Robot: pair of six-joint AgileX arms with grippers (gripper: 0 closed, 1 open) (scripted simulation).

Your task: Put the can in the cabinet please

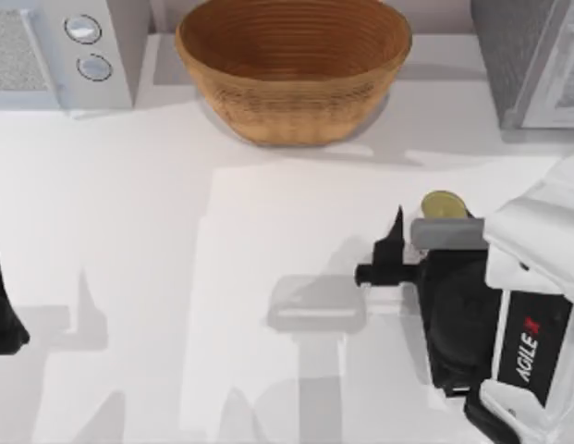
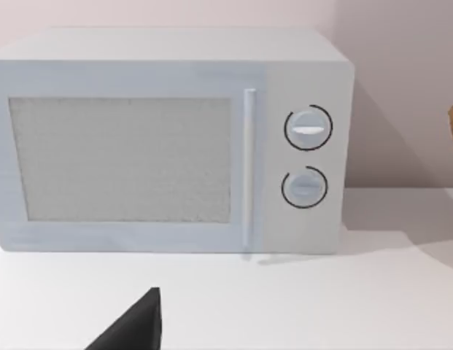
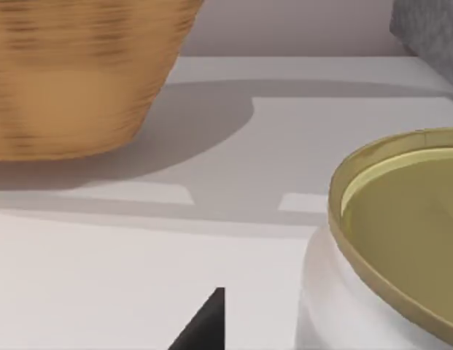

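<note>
The can (image 1: pixel 443 204) stands upright on the table at the right, its dull gold top partly covered by my right arm's wrist. The right wrist view has the can (image 3: pixel 386 240) very close, with its white wall and gold lid. My right gripper (image 1: pixel 379 252) points to the back at the can and is open, with the can between its fingers; one dark fingertip (image 3: pixel 208 324) stands apart from the can's wall. The grey cabinet (image 1: pixel 527 55) stands at the back right corner. My left gripper (image 1: pixel 2 319) is parked at the table's left edge.
A large woven basket (image 1: pixel 294 65) sits at the back middle, also visible as the basket (image 3: pixel 80 73) in the right wrist view. A white microwave (image 1: pixel 65 51) stands at the back left, and the microwave (image 2: pixel 168 146) has its door shut.
</note>
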